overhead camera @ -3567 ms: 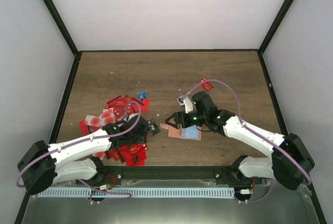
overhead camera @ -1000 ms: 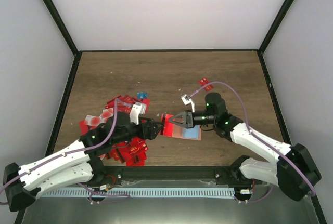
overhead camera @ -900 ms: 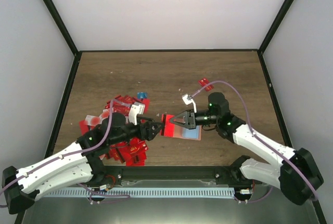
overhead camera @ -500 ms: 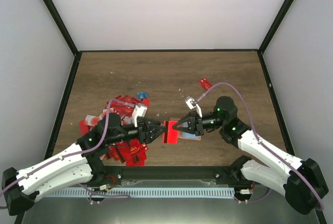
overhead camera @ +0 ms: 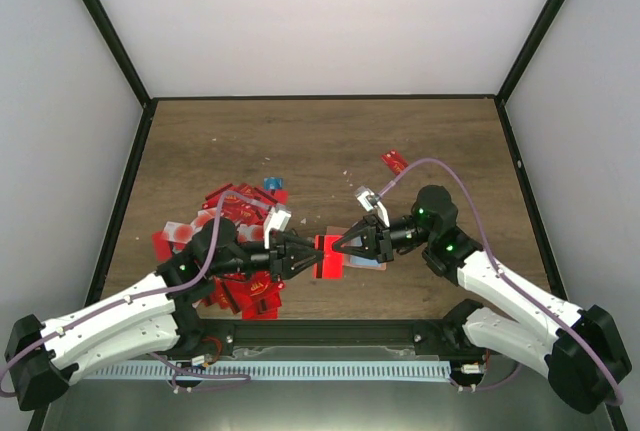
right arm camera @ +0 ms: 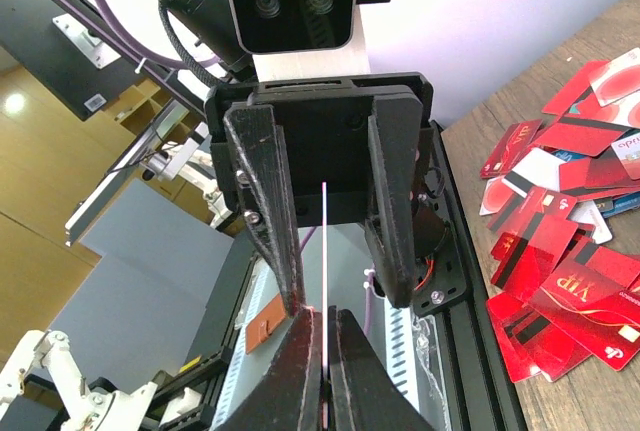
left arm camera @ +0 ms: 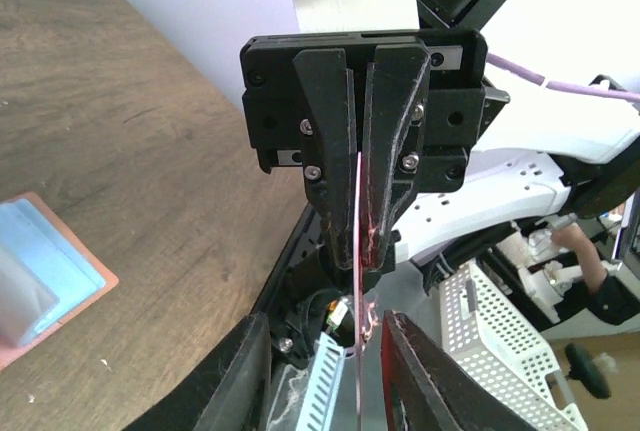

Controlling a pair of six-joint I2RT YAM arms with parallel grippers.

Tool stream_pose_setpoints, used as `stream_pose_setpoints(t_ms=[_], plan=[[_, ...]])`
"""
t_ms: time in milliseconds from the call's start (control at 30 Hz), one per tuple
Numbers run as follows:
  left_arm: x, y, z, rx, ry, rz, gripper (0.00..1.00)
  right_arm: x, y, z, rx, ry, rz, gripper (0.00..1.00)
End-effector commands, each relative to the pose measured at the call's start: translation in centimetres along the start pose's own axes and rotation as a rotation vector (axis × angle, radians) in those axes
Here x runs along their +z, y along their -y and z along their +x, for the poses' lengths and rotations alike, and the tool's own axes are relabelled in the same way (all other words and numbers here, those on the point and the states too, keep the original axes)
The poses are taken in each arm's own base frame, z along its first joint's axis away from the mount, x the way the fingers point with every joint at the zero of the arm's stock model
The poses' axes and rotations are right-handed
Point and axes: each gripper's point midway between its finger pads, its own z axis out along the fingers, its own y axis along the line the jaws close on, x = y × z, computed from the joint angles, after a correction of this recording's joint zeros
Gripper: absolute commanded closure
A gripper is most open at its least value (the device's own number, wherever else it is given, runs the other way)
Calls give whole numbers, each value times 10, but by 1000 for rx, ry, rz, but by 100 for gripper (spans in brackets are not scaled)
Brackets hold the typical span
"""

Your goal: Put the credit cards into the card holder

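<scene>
1. The red credit card (overhead camera: pixel 328 257) is held off the table, between the two grippers, which point at each other tip to tip. From above its broad red face shows. Both wrist cameras see it edge-on, as a thin line.
2. The right gripper (left arm camera: pixel 359 251) has its pincer closed narrow on the card's right end, both fingers pressed flat against the card's faces.
3. The left gripper (right arm camera: pixel 342 296) straddles the card's other end. Its pincer stands partly spread, with one finger on each side of the card and a gap showing on both sides, so it has no grip on the card.
4. The card holder (left arm camera: pixel 55 261) lies on the wooden table (overhead camera: pixel 330 141) under the right gripper, just right of the held card, with its light blue inside up and a salmon border around it.
5. The rest of the credit cards (overhead camera: pixel 235 216) lie in a loose overlapping pile on the left part of the table, beside and partly under the left arm. Most are red, some with pale faces or dark stripes.
6. A blue card (overhead camera: pixel 271 184) sits at the far edge of that pile.
7. A single red card (overhead camera: pixel 395 161) lies alone on the far right, well apart from the pile and beyond the right gripper.
</scene>
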Motion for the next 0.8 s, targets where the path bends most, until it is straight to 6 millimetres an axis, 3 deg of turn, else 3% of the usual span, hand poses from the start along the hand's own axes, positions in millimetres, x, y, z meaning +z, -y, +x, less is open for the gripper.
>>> stream_pose_setpoints(t_ms=[0,233,267,367,500,633,767], plan=[[0,5,-1,23,8,35,72,-1,-13,-10,-59,6,-28,99],[0,2,-1,17,13,18,93,-1,-12,-13,-62,8,-14,99],[0,1,-2,17,17,14,95,-1,-11,-14,-62,10,-8,96],[-1,-2,-5,8,30,-7,96,-1,-4,-15,-53,6,39,68],[0,-8,-6,-2,38,-37,96,-11,22,-21,-32,52,243,41],[12,-25,1,-28,3,-90,96,-55,84,-24,76,161,701,27],[34,-28,3,-46,-36,-61,96,-117,122,-12,197,292,1087,18]])
